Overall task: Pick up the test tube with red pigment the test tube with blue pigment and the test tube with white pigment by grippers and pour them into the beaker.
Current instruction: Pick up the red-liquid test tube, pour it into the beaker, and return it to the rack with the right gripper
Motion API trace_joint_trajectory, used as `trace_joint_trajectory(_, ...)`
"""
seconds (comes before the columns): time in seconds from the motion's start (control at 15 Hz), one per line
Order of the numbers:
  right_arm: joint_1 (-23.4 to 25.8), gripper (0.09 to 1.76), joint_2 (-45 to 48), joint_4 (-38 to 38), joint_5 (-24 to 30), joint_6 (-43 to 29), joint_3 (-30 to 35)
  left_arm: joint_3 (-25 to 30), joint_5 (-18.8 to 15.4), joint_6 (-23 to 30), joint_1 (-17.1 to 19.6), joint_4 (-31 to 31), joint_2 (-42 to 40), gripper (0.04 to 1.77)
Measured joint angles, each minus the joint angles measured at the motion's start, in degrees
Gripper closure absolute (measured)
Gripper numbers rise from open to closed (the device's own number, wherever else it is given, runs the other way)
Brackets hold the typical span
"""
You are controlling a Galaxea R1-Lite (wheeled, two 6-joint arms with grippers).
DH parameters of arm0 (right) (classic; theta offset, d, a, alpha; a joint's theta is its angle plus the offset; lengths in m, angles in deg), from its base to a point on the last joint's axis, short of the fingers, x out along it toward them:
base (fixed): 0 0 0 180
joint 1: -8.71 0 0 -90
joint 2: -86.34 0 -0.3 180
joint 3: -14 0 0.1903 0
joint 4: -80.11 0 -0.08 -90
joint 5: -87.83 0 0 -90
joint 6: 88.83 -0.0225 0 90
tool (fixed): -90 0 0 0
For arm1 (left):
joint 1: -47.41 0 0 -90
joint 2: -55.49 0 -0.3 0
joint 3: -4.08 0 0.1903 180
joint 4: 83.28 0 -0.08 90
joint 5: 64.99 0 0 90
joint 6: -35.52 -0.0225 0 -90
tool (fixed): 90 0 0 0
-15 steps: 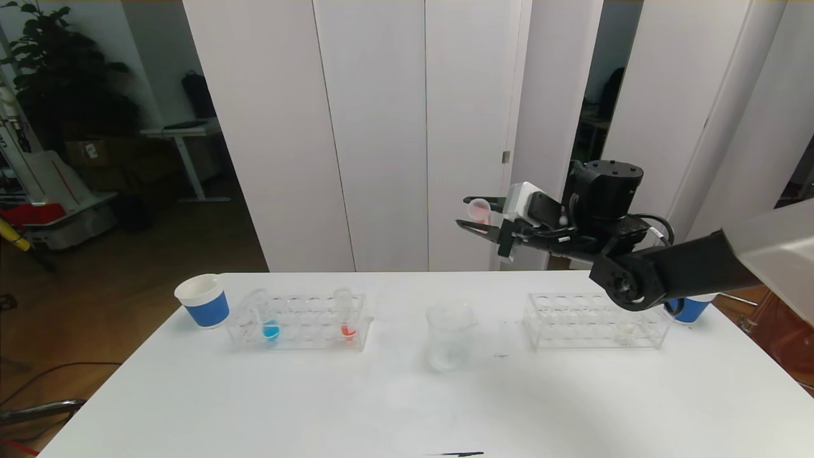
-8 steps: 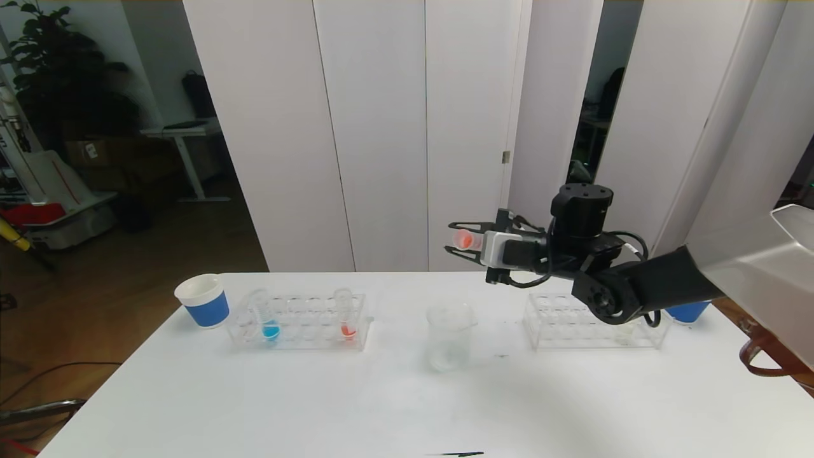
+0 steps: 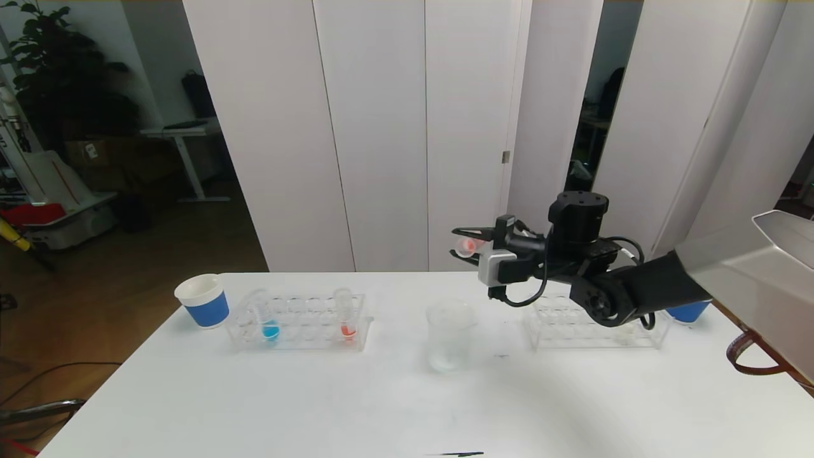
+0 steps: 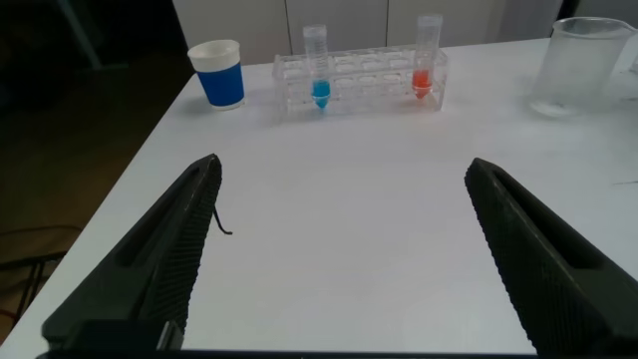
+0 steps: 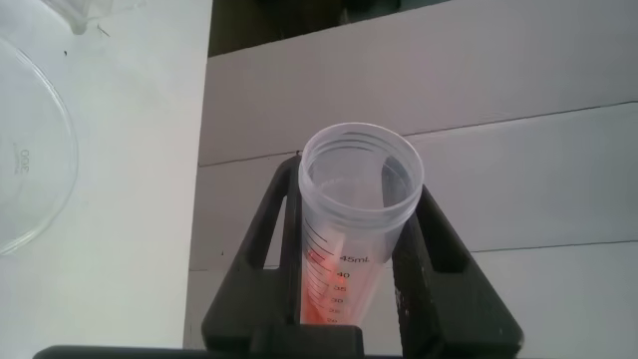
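Observation:
My right gripper (image 3: pixel 467 245) is shut on the test tube with red pigment (image 3: pixel 466 243), held in the air above and just right of the clear beaker (image 3: pixel 450 334). In the right wrist view the tube (image 5: pixel 354 229) is tilted, red pigment lies along its wall, and the beaker rim (image 5: pixel 30 150) shows to one side. The test tube with blue pigment (image 3: pixel 270 323) and a second red tube (image 3: pixel 346 318) stand in the left rack (image 3: pixel 299 321). The white pigment tube is hidden behind my right arm. My left gripper (image 4: pixel 344 168) is open and empty over the table.
A blue-and-white paper cup (image 3: pixel 203 300) stands left of the left rack. A second clear rack (image 3: pixel 594 327) and another blue cup (image 3: pixel 690 310) sit at the right behind my arm. The left wrist view shows the cup (image 4: pixel 219 72), rack (image 4: pixel 359 80) and beaker (image 4: pixel 583 65).
My right gripper has come down and a little left toward the beaker, and its wrist has rolled, tilting the red tube. The left arm has not moved.

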Motion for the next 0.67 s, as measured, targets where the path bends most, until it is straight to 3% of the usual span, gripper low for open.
trace_joint_trajectory(0.67,0.2,1.26,-1.9,-0.2,-0.8,10.3,-0.3,0.0,0.0,0.0,0.0,0.0,0.0,0.07)
